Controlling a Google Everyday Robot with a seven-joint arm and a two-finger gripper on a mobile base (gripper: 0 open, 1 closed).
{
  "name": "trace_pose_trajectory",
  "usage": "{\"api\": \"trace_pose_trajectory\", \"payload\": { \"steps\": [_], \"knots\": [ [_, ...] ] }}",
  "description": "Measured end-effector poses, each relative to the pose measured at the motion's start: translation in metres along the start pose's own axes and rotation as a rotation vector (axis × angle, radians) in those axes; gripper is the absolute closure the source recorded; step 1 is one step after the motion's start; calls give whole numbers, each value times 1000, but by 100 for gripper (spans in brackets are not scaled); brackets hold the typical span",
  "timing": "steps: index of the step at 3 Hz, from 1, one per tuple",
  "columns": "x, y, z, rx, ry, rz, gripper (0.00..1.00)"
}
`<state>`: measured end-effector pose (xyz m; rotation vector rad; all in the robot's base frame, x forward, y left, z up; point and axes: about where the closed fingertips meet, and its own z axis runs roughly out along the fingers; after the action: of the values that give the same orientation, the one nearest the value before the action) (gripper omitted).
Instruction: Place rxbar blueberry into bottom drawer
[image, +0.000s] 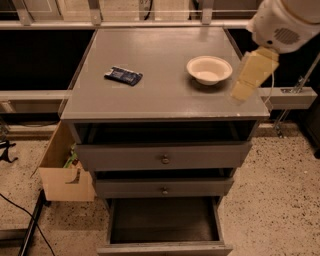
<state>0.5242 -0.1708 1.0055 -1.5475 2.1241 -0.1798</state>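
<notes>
The rxbar blueberry (123, 75), a small dark blue bar, lies flat on the left part of the grey cabinet top (160, 45). The bottom drawer (165, 248) is pulled out below the two upper drawers, and its dark inside shows nothing in it. My gripper (251, 75) hangs from the white arm (287, 22) at the upper right. It is over the cabinet's right side, just right of the cream bowl (209, 69) and far from the bar. It holds nothing that I can see.
The top drawer (162, 156) and middle drawer (164, 188) stand slightly open, each with a small round knob. An open cardboard box (65, 175) sits on the floor left of the cabinet, with a black cable (22, 212) nearby. A low rail runs behind.
</notes>
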Motion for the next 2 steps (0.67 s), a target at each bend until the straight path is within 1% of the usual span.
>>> {"api": "trace_pose_trajectory", "payload": {
  "steps": [1,2],
  "knots": [
    [-50,-25,49,-36,-52,23,0],
    [-89,-32,85,-60,-99,33,0]
  ]
}}
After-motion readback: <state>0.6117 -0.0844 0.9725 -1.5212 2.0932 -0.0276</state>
